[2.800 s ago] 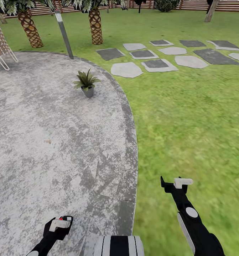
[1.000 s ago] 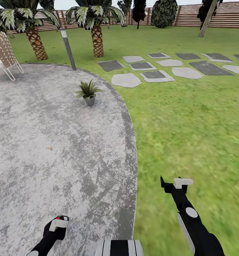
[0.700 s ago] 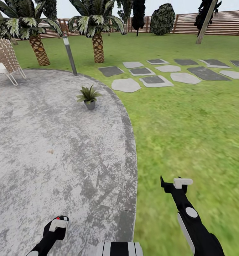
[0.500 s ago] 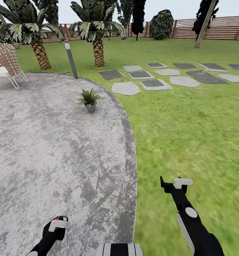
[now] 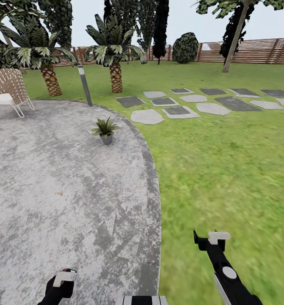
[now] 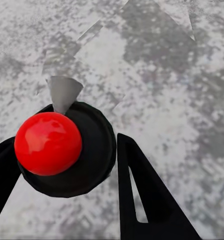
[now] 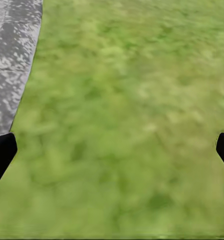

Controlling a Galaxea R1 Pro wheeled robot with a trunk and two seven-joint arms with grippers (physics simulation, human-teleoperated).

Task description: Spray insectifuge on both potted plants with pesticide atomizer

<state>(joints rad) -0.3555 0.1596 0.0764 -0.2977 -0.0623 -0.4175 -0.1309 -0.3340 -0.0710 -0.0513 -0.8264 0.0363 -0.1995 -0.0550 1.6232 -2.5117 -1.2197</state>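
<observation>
The left gripper (image 6: 66,165) clamps the pesticide atomizer (image 6: 61,150), one potted plant (image 5: 105,130) well ahead; the right gripper (image 7: 112,150) hangs spread over lawn (image 7: 132,110).

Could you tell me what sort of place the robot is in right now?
A fenced garden, by the look of it: a green lawn beside a round paved patio, stepping stones across the grass, palms and a slatted wooden fence behind.

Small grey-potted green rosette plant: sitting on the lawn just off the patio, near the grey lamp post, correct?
Not quite. In the head view the small grey-potted green rosette plant stands on the round grey paved patio, just inside its edge, not on the lawn. The grey lamp post is indeed nearby.
</observation>
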